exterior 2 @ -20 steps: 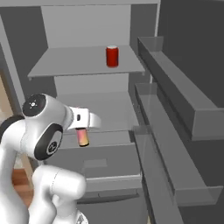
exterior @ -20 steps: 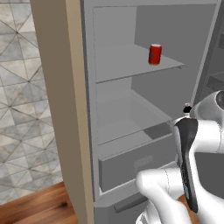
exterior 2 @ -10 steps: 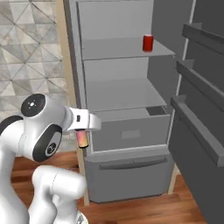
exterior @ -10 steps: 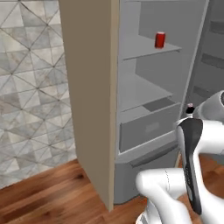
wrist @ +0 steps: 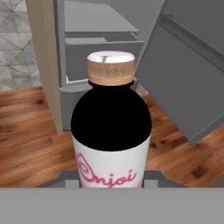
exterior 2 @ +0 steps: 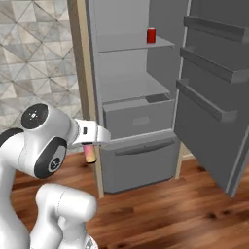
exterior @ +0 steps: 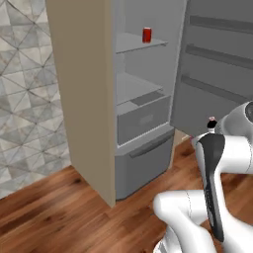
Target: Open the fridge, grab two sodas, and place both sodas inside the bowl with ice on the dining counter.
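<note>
My fingers [wrist: 112, 186] are clamped on the pink bottle [wrist: 111, 127], its neck pointing away from my hand. The red can [exterior 2: 151, 35] sits on the fridge's [exterior 2: 131, 92] upper shelf — ahead, well apart.

Count: one fridge [exterior: 94, 99], two sodas, one robot arm [exterior 2: 53, 160].

One red can [exterior: 147, 34] stands on the far upper shelf [exterior: 138, 43]; one bottle [wrist: 111, 131] with a black upper part and pink script sits near, in the jaws. Inside the fridge: two open shelves and one drawer [exterior 2: 138, 116], plus one lower drawer front [exterior 2: 141, 160]. The open door [exterior 2: 219, 87], at right, carries three racks.
</note>
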Controlling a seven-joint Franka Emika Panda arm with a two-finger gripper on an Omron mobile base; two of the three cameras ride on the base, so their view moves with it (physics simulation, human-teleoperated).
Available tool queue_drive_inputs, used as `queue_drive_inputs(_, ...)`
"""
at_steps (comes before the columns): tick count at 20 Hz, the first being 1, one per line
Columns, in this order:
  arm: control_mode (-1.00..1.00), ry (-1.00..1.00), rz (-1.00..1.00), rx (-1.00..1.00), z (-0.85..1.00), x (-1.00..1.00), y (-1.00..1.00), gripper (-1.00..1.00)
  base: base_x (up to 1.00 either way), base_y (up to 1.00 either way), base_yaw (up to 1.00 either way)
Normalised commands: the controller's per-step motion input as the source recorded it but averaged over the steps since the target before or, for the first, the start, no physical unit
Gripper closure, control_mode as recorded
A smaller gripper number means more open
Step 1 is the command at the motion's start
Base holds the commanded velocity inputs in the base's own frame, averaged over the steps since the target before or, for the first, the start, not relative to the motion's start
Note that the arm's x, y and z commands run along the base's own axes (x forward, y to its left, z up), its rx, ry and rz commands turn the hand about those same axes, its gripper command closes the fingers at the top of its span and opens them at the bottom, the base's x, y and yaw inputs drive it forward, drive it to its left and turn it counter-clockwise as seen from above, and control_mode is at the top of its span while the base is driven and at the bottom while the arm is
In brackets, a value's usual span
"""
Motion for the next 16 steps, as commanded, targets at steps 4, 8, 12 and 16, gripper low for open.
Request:
queue_drive_inputs(4, 1.00, 0.00, 0.00, 0.00, 0.00, 0.00, 0.00, 1.00, -0.91, 0.00, -0.45)
queue_drive_inputs(8, 1.00, 0.00, 0.00, 0.00, 0.00, 0.00, 0.00, 1.00, -0.85, -0.01, -0.44)
queue_drive_inputs(12, 1.00, 0.00, 0.00, 0.00, 0.00, 0.00, 0.00, 1.00, -0.72, -0.09, -0.44)
queue_drive_inputs(16, 1.00, 0.00, 0.00, 0.00, 0.00, 0.00, 0.00, 1.00, -0.59, -0.20, -0.46)
